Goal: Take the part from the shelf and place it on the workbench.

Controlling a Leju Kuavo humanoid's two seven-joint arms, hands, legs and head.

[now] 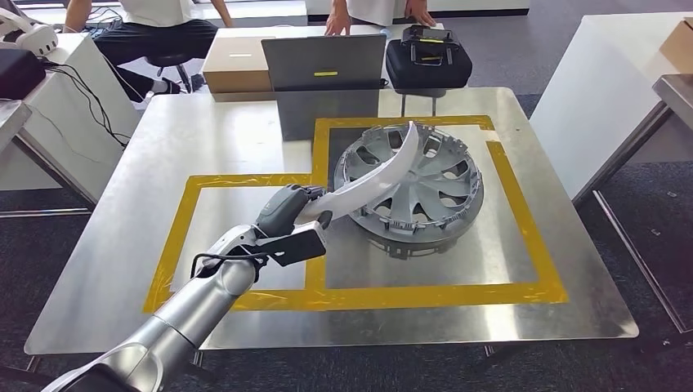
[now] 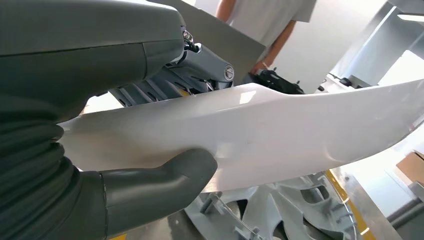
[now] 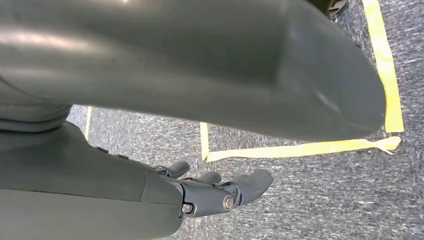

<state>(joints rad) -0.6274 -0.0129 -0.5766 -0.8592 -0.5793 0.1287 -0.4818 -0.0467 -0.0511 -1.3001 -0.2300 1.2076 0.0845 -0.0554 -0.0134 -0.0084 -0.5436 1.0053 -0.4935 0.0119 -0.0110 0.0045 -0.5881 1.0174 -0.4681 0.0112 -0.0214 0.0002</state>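
Overhead, left robot hand holds white part.

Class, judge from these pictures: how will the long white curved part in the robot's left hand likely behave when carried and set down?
The white part probably stays stiff: gripped at one end by the left hand, it shows no droop. Its glossy surface may slip. Curved, it might rock if set on the hubcaps.
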